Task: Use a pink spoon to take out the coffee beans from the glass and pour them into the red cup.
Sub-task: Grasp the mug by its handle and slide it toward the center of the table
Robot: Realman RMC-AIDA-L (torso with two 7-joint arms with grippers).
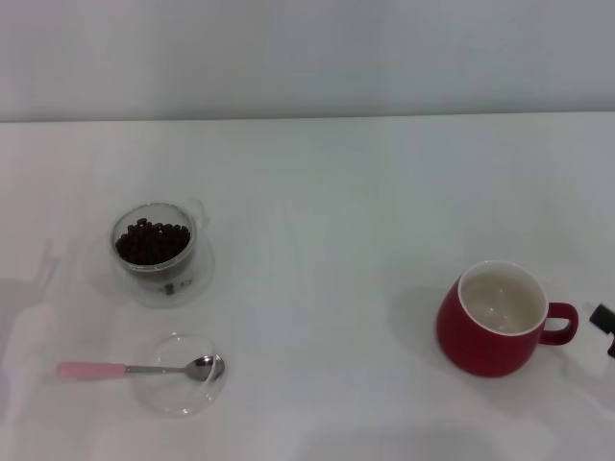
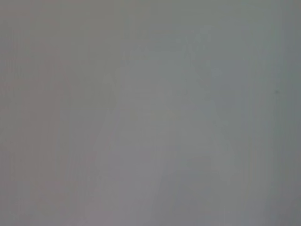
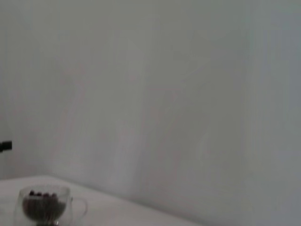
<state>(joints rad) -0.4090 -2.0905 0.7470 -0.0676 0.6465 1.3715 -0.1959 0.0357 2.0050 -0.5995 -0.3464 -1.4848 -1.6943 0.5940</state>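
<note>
- Pink-handled metal spoon (image 1: 135,369) rests with its bowl in a flat clear glass dish (image 1: 183,387).
- Dark coffee beans (image 1: 152,242) fill the clear handled glass (image 1: 159,252).
- Glossy red cup (image 1: 495,319) stands well apart.
- Right gripper (image 1: 605,325) barely shows beside it; its jaw state cannot be told.

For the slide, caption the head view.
Coffee beans in glass, pink spoon on clear dish, red cup empty.

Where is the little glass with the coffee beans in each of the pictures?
Head view: the glass stands on the left part of the white table, beyond the pink spoon.
Left wrist view: not in it; only a plain grey surface shows.
Right wrist view: the glass sits in the bottom left corner.
Shared landmark: the dark coffee beans inside it, seen in both the head and right wrist views.
</note>
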